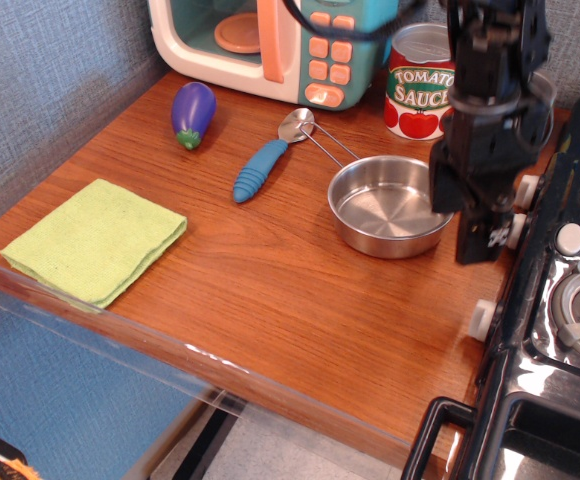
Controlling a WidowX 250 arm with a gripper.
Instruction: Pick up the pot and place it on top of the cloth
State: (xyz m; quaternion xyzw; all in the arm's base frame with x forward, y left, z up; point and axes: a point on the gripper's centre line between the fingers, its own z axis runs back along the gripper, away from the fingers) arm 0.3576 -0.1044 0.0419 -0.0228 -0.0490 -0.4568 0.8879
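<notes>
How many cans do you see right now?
1: the tomato sauce can at the back beside the toy microwave. The gripper and arm cover the spot right of it, possibly hiding another.

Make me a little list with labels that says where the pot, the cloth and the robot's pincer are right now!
pot: shiny round pan on the wooden counter, right of middle, empty
cloth: yellow-green square near the front left corner, nothing on it
pincer: black, at the pot's right rim, open or shut unclear
beside pot: blue-handled spoon, tomato sauce can
also there: eggplant, toy microwave
task: pot not on cloth yet
</notes>
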